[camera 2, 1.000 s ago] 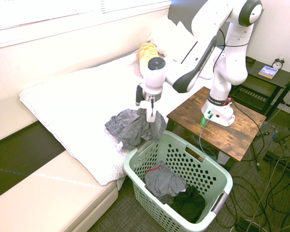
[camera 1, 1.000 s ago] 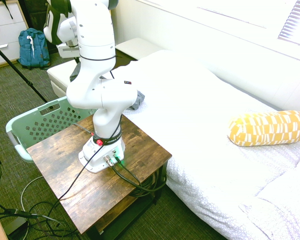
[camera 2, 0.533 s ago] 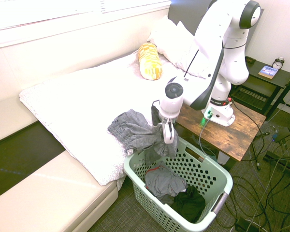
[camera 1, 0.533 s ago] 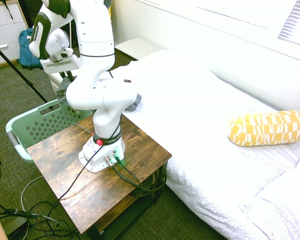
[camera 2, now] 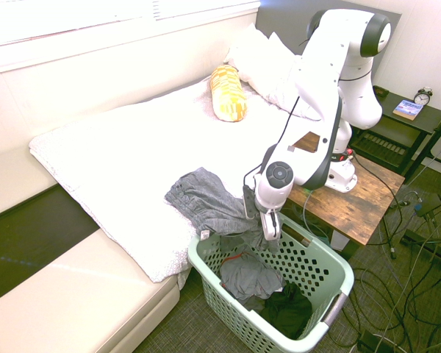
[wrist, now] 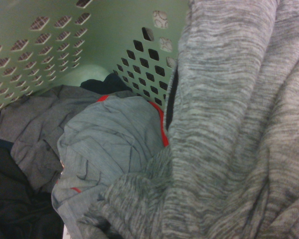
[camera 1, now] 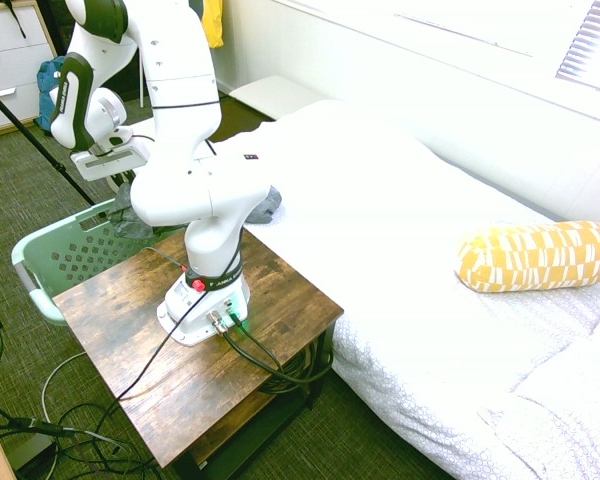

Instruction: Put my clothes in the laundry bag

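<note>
First exterior: arm reaches from the worktop (camera 1: 220, 350) toward the green laundry basket (camera 1: 65, 250) on the floor beside it. Gripper (camera 1: 130, 192) is mostly blocked by the arm's own links; a bit of grey fabric shows under it, at the basket's edge. Can't tell the jaws from here. White bed (camera 1: 400, 230) sits on the other side of the worktop, yellow patterned pillow (camera 1: 536, 255) on it. Blue backpack (camera 1: 50, 85) by the drawers in the far corner.

Second exterior: gripper (camera 2: 270, 229) is over the basket's (camera 2: 331, 257) far rim, jaws closed on the grey garment (camera 2: 209, 209). Garment stretches from the bed's (camera 2: 117, 147) edge across the rim, one end hanging inside the basket. Other clothes (camera 2: 253, 276) already lie in the bottom: grey piece with red trim, dark pieces next to it.

Wrist: grey garment (wrist: 239, 124) fills the close half of the frame. Behind it, perforated basket wall (wrist: 79, 45) and the grey, red-trimmed clothes (wrist: 104, 144) on the basket floor.
</note>
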Controlling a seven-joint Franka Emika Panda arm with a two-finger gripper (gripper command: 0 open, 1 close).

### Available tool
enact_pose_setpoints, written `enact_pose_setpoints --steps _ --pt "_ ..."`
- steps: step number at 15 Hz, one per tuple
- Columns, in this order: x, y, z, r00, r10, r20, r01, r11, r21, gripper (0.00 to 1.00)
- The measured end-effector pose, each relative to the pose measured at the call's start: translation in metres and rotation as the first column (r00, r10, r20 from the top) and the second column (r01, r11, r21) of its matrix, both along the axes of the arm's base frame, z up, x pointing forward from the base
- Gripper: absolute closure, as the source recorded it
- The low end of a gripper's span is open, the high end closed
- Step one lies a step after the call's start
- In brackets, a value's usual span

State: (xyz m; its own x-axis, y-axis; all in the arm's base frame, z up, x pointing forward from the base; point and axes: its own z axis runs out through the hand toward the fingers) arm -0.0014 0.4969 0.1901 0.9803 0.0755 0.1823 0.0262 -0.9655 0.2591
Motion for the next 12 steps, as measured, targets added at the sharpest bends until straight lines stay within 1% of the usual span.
enact_pose_setpoints --steps 5,8,10,11,12 --pt "0.009 0.001 -0.001 1.0 -0.018 0.016 0.018 1.0 0.01 0.0" --pt "0.03 0.005 0.004 0.998 -0.054 0.022 0.053 0.998 0.038 0.0" --pt "0.069 0.012 0.02 0.995 -0.091 0.028 0.089 0.993 0.077 0.0" --pt "0.096 0.015 0.03 0.993 -0.113 0.031 0.109 0.989 0.1 0.0" --pt "0.133 0.016 0.04 0.99 -0.141 0.031 0.136 0.982 0.128 0.0"
